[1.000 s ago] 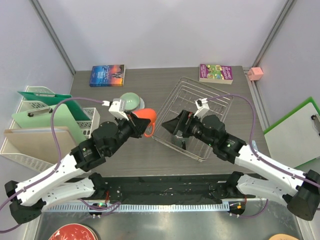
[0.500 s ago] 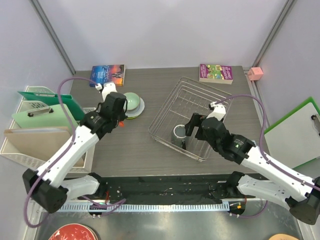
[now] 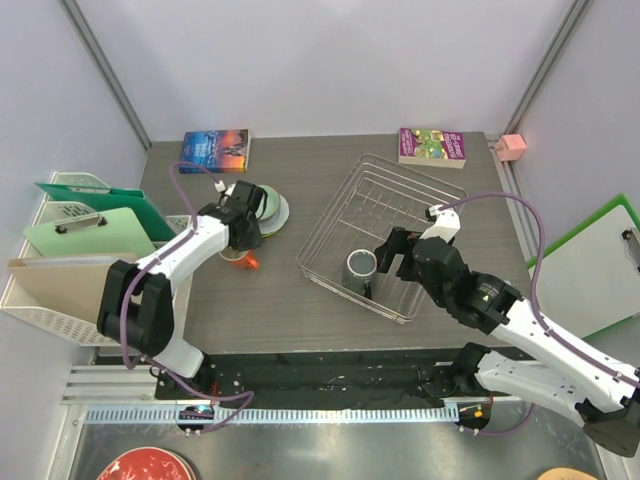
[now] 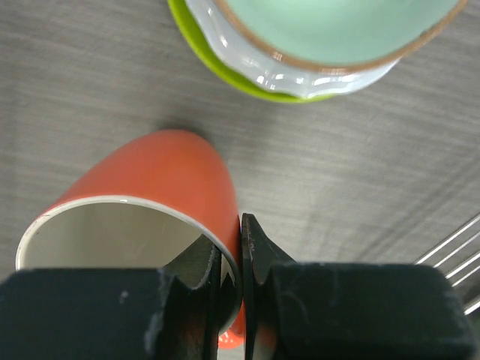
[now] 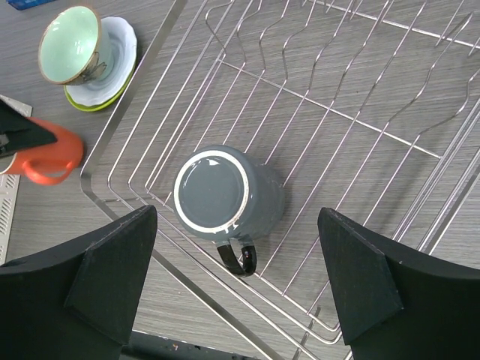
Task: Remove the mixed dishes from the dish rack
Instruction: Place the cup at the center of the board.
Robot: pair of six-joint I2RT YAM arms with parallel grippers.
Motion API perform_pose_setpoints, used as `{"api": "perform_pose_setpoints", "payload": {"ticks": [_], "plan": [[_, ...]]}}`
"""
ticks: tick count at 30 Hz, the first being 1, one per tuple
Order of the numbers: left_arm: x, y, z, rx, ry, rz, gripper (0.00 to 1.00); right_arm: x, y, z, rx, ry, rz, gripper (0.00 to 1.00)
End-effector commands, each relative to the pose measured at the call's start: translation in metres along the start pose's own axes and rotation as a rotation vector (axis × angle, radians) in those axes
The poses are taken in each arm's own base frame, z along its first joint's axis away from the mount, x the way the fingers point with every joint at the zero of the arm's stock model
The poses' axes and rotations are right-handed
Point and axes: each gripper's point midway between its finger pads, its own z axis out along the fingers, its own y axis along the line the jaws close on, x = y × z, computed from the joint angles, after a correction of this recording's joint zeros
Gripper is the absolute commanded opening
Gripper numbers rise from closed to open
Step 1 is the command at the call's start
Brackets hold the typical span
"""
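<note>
Now the orange mug (image 4: 142, 180) is out of the dish rack (image 3: 400, 170) and low over the surface, at 6 o'clock from the stack. A second ago it hung mid-air between the arms. Contact is unclear, and the left gripper (image 4: 241, 225) pinches its rim wall, one finger inside. The right gripper (image 3: 392, 258) has backed off, its fingers (image 5: 112, 277) spread wide and empty over the inverted grey mug (image 5: 225, 195), the last dish racked. Beyond, the mint bowl (image 4: 337, 22) tops the plates.
</note>
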Motion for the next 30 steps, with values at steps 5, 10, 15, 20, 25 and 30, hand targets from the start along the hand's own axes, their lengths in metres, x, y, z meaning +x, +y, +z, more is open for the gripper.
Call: {"api": "perform_pose_setpoints", "payload": {"ticks": [5, 10, 15, 20, 25, 30], "plan": [[-0.033, -0.016, 0.018, 0.04, -0.05, -0.066, 0.0, -0.005, -0.004, -0.003, 0.003, -0.029, -0.017, 0.94], [-0.027, -0.008, 0.021, -0.003, -0.031, -0.05, 0.07, -0.002, -0.004, -0.001, 0.007, -0.019, -0.03, 0.94], [-0.036, -0.006, 0.003, 0.016, -0.067, -0.047, 0.42, -0.002, -0.004, 0.001, 0.014, -0.016, -0.039, 0.94], [-0.057, -0.007, -0.027, 0.04, -0.124, -0.051, 0.5, -0.004, -0.004, 0.003, 0.024, -0.018, -0.05, 0.94], [-0.088, -0.013, -0.078, 0.118, -0.23, -0.091, 0.56, -0.001, 0.006, 0.007, -0.008, 0.007, -0.078, 0.94], [-0.097, -0.016, -0.121, 0.211, -0.304, -0.132, 0.58, 0.016, 0.021, 0.016, -0.072, 0.106, -0.172, 0.89]]}}
